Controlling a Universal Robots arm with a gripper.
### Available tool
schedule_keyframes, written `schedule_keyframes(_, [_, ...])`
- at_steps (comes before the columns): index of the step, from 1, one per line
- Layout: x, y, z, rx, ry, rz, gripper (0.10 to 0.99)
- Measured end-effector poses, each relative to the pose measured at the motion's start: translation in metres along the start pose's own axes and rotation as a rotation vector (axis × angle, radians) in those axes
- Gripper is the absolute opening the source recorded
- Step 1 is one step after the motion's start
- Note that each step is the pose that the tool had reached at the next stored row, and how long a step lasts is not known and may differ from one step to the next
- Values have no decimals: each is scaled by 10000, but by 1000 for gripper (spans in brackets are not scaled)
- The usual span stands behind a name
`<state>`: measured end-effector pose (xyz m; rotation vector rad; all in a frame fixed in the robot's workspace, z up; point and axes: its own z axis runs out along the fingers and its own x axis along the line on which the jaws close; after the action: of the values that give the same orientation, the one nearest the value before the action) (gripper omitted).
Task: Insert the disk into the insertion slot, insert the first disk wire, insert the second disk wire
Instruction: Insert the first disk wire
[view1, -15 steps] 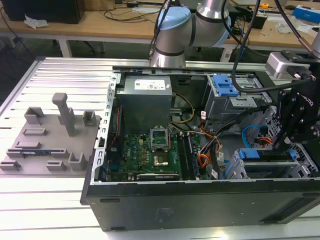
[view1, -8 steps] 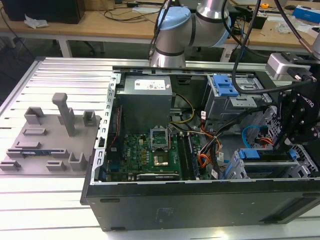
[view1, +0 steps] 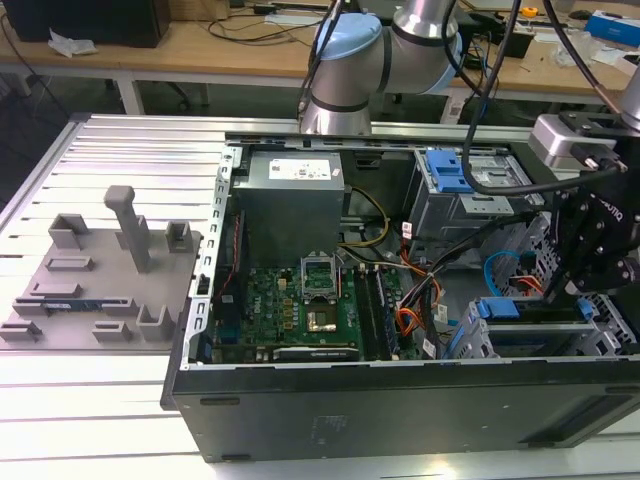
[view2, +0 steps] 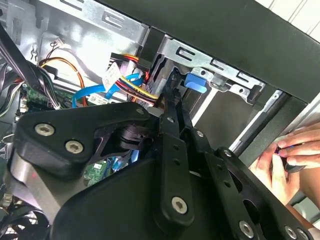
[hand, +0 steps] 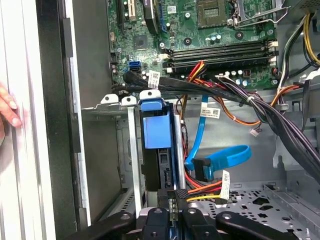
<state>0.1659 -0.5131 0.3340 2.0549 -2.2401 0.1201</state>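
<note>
The gripper (hand: 172, 201) is closed on the black plug of the disk wire (hand: 200, 189), a bundle of red, yellow and black strands. It holds that plug at the open end of the insertion slot (hand: 129, 155), the low grey sheet-metal drive cage with perforated walls. In the second wrist view its 2 black fingers (view2: 170, 130) run together toward the same cage with almost no gap between them.

The disk (hand: 156, 127), a black drive in a blue plastic carrier, already sits inside the insertion slot. Its blue tab is at the end of the slot nearer the green motherboard (hand: 200, 30). I cannot tell whether the plug is fully seated in the disk.

A flat blue data cable (hand: 220, 159) loops just beside the insertion slot, and its black plug lies apart from the disk.

In the exterior view the insertion slot (view1: 530, 340) sits inside the open black computer case (view1: 400, 410), toward the exterior view's right. The gripper (view1: 585, 285) hangs over that end of the slot. A taller grey metal bay with a blue plastic latch (view1: 450, 175) stands beyond the slot, near it.

A person's hand (hand: 7, 107) rests outside the case wall closest to the insertion slot. The case lies on a ribbed aluminium table (view1: 100, 400), which also carries a grey moulded fixture tray (view1: 100, 280) well apart from the slot.
</note>
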Motion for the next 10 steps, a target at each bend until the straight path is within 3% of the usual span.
schedule_keyframes(3, [3, 2, -25, -14, -39, 0, 165])
schedule_keyframes(6, [16, 4, -173, -4, -4, 3, 235])
schedule_keyframes(7, [20, 4, -254, -4, -5, 5, 302])
schedule_keyframes(8, [-5, 7, -314, -3, 17, 14, 302])
schedule_keyframes(10, [-10, 8, -315, -3, 28, 17, 302])
